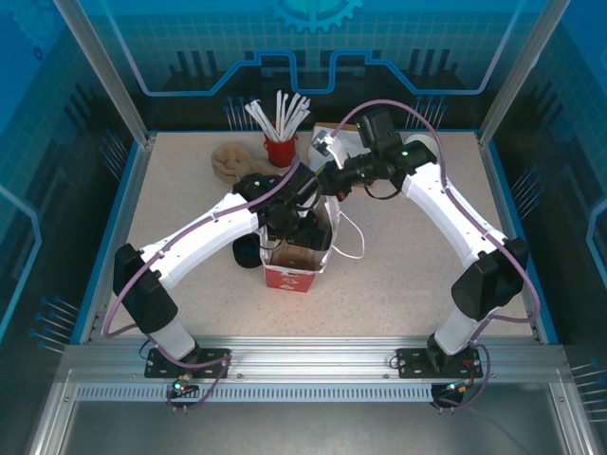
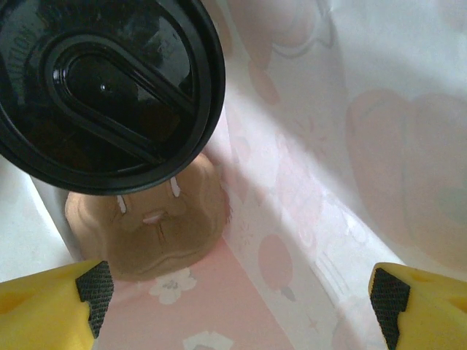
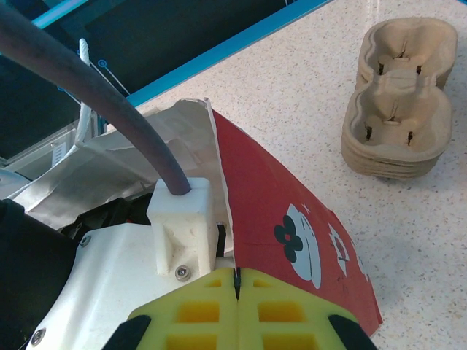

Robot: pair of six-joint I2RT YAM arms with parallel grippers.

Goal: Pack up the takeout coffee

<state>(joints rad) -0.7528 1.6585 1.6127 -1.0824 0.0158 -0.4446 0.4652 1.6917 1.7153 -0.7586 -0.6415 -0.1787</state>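
Note:
The takeout coffee (image 2: pixel 102 87) stands inside the red paper bag (image 1: pixel 296 273). Its round black lid faces the left wrist camera, and it sits on a brown pulp carrier (image 2: pixel 146 237) on the bag's pink floor. My left gripper (image 2: pixel 233 310) is down in the bag and open. Its yellow fingers (image 2: pixel 51 302) are spread wide, with nothing between them and apart from the cup. My right gripper (image 3: pixel 236 281) is shut on the bag's torn top edge (image 3: pixel 222 182) and holds the bag's mouth on the far side (image 1: pixel 327 185).
A stack of pulp cup carriers (image 3: pixel 401 102) lies on the table at the back left (image 1: pixel 228 161). A red cup of white straws (image 1: pixel 282 142) stands behind the bag. A low black stack of lids (image 1: pixel 248 251) sits left of the bag. The left arm's white link (image 3: pixel 109 284) crowds the bag's mouth.

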